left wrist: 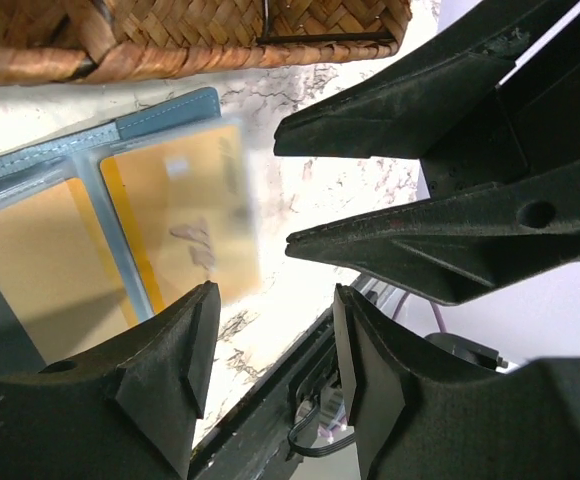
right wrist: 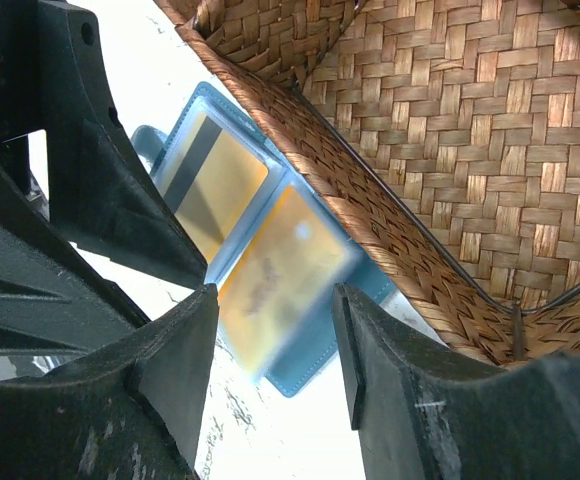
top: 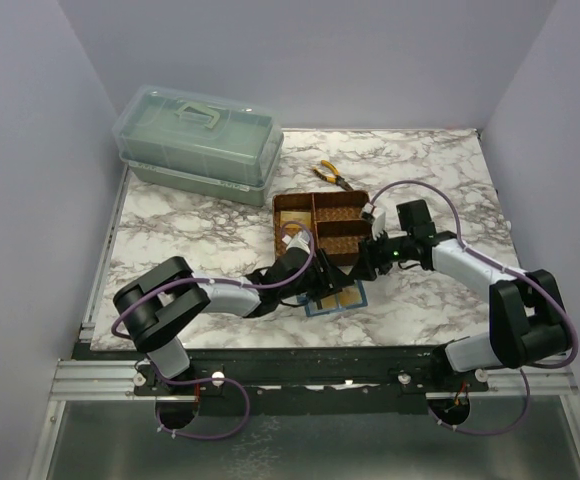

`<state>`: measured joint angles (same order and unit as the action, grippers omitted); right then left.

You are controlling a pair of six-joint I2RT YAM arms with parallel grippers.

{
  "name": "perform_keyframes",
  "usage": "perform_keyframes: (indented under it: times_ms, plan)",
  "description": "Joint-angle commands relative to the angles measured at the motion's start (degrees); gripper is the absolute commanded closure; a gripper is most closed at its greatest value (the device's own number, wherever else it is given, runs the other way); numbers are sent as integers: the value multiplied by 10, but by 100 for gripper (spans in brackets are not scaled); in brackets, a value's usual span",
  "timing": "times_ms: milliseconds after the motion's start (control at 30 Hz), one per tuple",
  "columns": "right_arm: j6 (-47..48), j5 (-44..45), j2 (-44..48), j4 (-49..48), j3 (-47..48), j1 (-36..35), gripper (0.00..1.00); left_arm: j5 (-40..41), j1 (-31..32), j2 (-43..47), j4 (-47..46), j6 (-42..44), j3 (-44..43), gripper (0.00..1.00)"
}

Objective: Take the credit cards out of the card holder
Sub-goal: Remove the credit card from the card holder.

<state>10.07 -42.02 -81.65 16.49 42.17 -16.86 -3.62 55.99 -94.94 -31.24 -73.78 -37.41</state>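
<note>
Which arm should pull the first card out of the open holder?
Likely right: the right gripper frames a gold card in the card holder; the left gripper is over bare table beside it.

Teal card holder (top: pixel 336 301) open flat, gold credit cards (left wrist: pixel 185 220) inside

A woven tray (top: pixel 292 200) sits mid-table, yellow-handled pliers (top: pixel 328 174) just behind, a green lidded box (top: pixel 198 140) back left.

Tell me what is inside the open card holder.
Two yellowish-gold credit cards lie side by side inside the open card holder, under clear plastic. Whether more cards sit beneath them is hidden.
</note>
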Motion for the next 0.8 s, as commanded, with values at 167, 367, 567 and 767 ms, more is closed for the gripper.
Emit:
perform_keyframes:
  times_ms: [167, 367, 567, 767]
  plan:
    - [-6, -90, -19, 8, 17, 7, 47, 4, 2, 18, -64, 6, 29, 45]
    - [-10, -95, -41, 12, 27, 7, 48, 31, 2, 59, -71, -5, 71, 45]
    - [-38, -90, -47, -2, 25, 7, 44, 50, 2, 86, -69, -10, 99, 45]
    - [-162, -51, -34, -34, 3, 12, 40, 57, 3, 84, -63, -14, 111, 45]
